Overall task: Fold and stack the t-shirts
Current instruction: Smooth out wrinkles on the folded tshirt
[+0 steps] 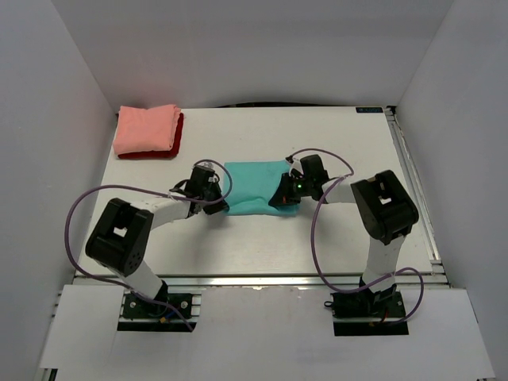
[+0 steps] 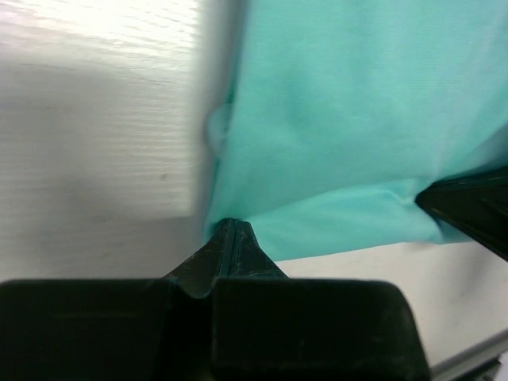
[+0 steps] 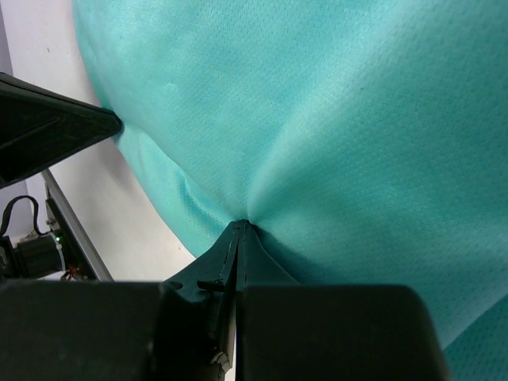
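Nearest the lens, the two arm bases (image 1: 155, 305) are bolted to an aluminium rail (image 1: 262, 279) along the near edge of the table (image 1: 262, 246). The table is white with a faint wood grain in the left wrist view. Plain white walls (image 1: 48, 103) enclose it on the left, far and right sides. Purple cables (image 1: 75, 210) loop from each arm.

The teal t-shirt (image 1: 252, 186) lies at mid-table between the two wrists, folded to a rough rectangle. Its long axis runs left to right, and its near edge is slightly bowed. Whether that edge is lifted off the surface cannot be told.

The left gripper (image 2: 228, 230) has its fingers pressed together, pinching the near-left corner of the teal cloth. The right gripper (image 3: 242, 226) is likewise clamped on the near-right edge, with fabric puckering at its tips.

At the far-left corner, well apart, the salmon-pink t-shirt (image 1: 145, 128) sits folded on top of the dark red t-shirt (image 1: 163, 152), which shows along the near and right margins.
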You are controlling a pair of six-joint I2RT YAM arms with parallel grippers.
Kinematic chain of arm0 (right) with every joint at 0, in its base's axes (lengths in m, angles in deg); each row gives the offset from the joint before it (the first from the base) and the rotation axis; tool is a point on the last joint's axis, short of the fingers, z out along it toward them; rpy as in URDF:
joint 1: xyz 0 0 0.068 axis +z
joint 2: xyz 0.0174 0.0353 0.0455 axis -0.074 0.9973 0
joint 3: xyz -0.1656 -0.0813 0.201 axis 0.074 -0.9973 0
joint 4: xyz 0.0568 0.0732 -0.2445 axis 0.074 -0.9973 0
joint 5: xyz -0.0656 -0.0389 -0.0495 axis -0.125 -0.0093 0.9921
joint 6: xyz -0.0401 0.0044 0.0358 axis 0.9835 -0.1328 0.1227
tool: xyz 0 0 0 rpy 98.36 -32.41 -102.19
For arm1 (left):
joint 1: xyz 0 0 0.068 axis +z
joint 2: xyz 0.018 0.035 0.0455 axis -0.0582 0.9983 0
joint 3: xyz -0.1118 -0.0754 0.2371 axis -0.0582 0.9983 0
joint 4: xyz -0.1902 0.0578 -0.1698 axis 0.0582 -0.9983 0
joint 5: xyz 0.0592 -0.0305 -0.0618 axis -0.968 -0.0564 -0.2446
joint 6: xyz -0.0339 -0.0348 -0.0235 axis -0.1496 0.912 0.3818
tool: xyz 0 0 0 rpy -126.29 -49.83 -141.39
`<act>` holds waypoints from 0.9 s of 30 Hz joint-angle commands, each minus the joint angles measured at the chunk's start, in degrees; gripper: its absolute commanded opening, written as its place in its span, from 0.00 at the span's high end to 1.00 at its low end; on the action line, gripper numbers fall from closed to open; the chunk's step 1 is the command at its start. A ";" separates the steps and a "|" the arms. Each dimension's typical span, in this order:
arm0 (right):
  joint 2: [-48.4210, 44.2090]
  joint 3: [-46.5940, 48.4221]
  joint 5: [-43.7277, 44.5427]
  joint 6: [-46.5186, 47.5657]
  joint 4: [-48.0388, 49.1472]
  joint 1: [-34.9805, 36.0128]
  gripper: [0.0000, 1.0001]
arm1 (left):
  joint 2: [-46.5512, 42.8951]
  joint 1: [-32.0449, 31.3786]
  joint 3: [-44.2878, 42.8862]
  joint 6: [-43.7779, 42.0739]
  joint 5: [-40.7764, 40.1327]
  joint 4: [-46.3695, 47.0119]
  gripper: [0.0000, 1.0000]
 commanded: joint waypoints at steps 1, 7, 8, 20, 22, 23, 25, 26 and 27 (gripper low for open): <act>0.99 1.35 3.44 2.01 -2.99 0.24 1.00 | -3.43 1.35 0.32 -3.30 -4.40 -6.11 1.00; -1.91 1.70 7.12 3.94 -5.98 0.32 1.00 | -3.26 3.02 -0.82 -4.36 -4.40 -6.82 1.00; -3.39 1.53 7.83 4.81 -7.29 0.32 1.00 | -2.91 3.02 -1.43 -4.62 -4.31 -6.91 1.00; -19.30 -1.81 19.69 9.74 -15.82 0.32 1.00 | -5.19 3.02 -1.52 -4.71 -4.57 -7.52 1.00; -21.50 -1.64 24.87 9.83 -17.58 0.32 1.00 | -6.15 3.02 -2.75 -5.93 -7.29 -10.06 1.00; -23.60 -1.37 26.63 10.09 -18.37 0.32 1.00 | -6.42 2.93 -3.36 -6.37 -9.21 -12.33 1.00; -26.68 -1.37 30.42 11.23 -19.77 0.15 1.00 | -7.56 3.11 -5.03 -7.77 -10.90 -13.76 1.00; -27.57 -1.28 30.86 11.50 -20.30 -0.03 1.00 | -8.00 3.11 -5.47 -8.13 -11.77 -14.29 0.98; -28.45 -1.28 31.65 11.93 -20.83 -0.11 1.00 | -8.61 3.19 -5.83 -8.40 -11.78 -14.64 0.63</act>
